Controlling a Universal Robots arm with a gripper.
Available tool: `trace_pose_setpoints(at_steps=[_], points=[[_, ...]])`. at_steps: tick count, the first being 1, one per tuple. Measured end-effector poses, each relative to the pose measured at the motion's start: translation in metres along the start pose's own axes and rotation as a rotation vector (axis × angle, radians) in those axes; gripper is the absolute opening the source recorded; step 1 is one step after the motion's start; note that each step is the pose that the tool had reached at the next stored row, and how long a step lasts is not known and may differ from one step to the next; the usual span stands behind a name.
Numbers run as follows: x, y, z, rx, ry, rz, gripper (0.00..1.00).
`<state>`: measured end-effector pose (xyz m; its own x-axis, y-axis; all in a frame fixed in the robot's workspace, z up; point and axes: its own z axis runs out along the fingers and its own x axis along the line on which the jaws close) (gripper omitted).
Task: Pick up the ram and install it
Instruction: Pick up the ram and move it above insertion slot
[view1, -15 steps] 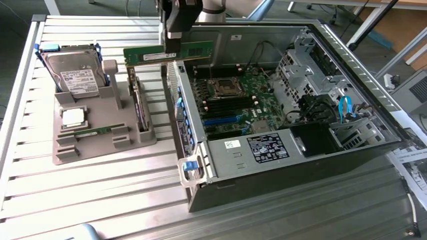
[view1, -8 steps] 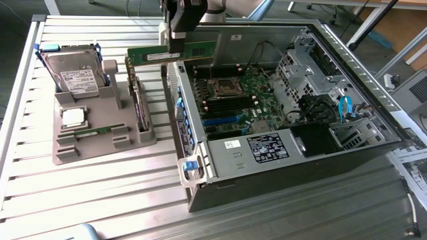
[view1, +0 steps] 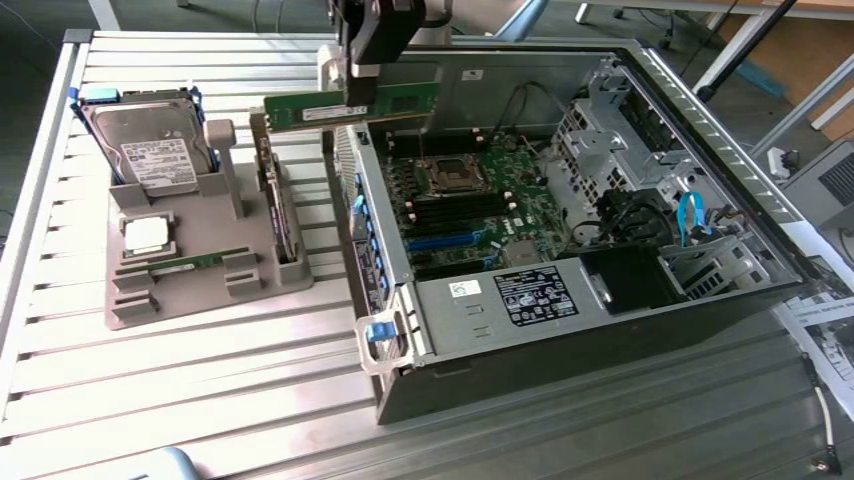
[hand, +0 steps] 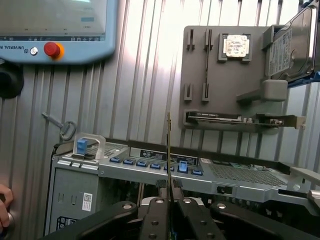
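Ram (view1: 400, 103): two, one clamped on edge in the closed claw (view1: 358, 92), above the open case's (view1: 561, 360) wall. Beside the case, one gray tray (view1: 200, 295) carrying one hard drive (view1: 154, 140), one processor (view1: 144, 235), one card (view1: 275, 190) and the other ram.

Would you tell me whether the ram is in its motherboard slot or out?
Out: the tool holds the ram aloft at the case edge, off the motherboard.

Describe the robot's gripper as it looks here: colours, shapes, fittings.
The gripper is black: two slim fingers flanked by thick, rounded linkage bars, with round silver pins at the joints. In the exterior view its body is a dark, boxy block with a pale piece on one side.
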<state>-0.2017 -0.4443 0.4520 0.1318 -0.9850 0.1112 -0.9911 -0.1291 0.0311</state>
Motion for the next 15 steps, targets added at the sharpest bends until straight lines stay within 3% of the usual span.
trace_pose_setpoints(at_steps=[15], points=[[0.002,-0.0137,-0.0003,-0.0003,0.0021,0.000,0.13]])
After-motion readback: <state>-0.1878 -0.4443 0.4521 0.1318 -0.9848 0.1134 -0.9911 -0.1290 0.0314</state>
